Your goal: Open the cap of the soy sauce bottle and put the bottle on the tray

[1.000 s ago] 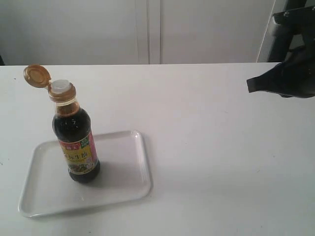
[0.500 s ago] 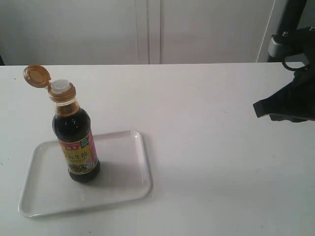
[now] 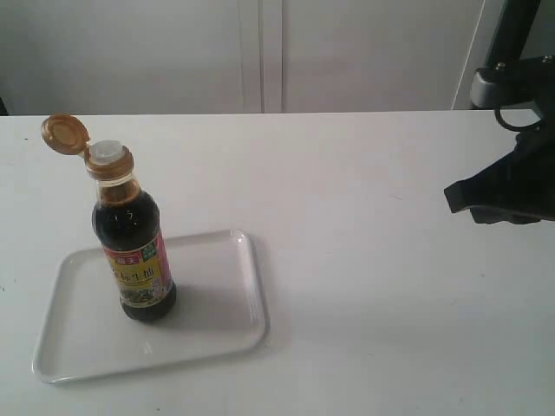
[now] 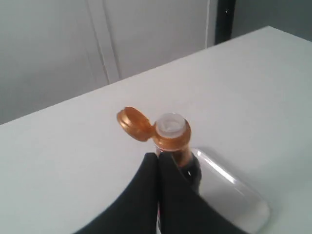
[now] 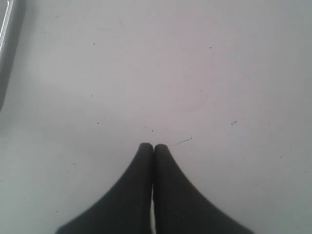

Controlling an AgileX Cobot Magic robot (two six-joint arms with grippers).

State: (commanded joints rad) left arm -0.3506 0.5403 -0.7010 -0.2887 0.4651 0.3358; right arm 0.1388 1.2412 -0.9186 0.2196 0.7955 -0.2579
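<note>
Exterior view first: I see the soy sauce bottle standing upright inside the tray, left of its middle, dark liquid filling it to the neck. Its cap is flipped open, hanging off the collar beside the white spout. The tray sits on the worktop at the left. My right gripper hangs over the worktop at the right edge, well apart from the tray, its fingers pressed together and holding nothing. My left gripper shows only in its wrist view, fingers closed on nothing, low over the worktop, pointing towards the bottle. Compared with half a second ago, the right arm has shifted several centimetres and come lower; bottle and tray are unchanged.
</note>
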